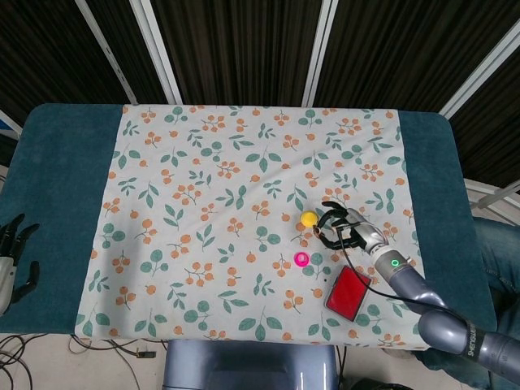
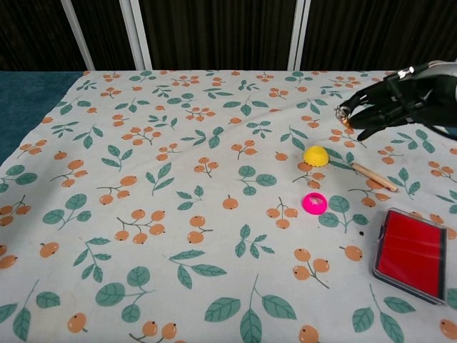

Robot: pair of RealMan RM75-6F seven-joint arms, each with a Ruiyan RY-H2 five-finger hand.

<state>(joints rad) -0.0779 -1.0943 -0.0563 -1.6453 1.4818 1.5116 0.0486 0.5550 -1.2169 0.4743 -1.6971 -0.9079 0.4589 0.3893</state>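
Observation:
My right hand point(image 1: 345, 227) point(image 2: 393, 103) hovers above the cloth with its fingers apart and nothing in it. Just left of and below it lies a yellow dome-shaped piece point(image 1: 308, 218) point(image 2: 315, 155). A pink ring point(image 1: 301, 259) point(image 2: 313, 203) lies a little nearer the front. A thin wooden stick point(image 2: 373, 176) lies on the cloth right of the dome. A red flat box point(image 1: 348, 292) point(image 2: 409, 254) sits at the front right. My left hand point(image 1: 12, 260) hangs off the table's left front corner, fingers apart, holding nothing.
A floral cloth point(image 1: 244, 187) point(image 2: 143, 179) covers the middle of the teal table point(image 1: 65, 187). Dark slatted panels stand behind the table's far edge.

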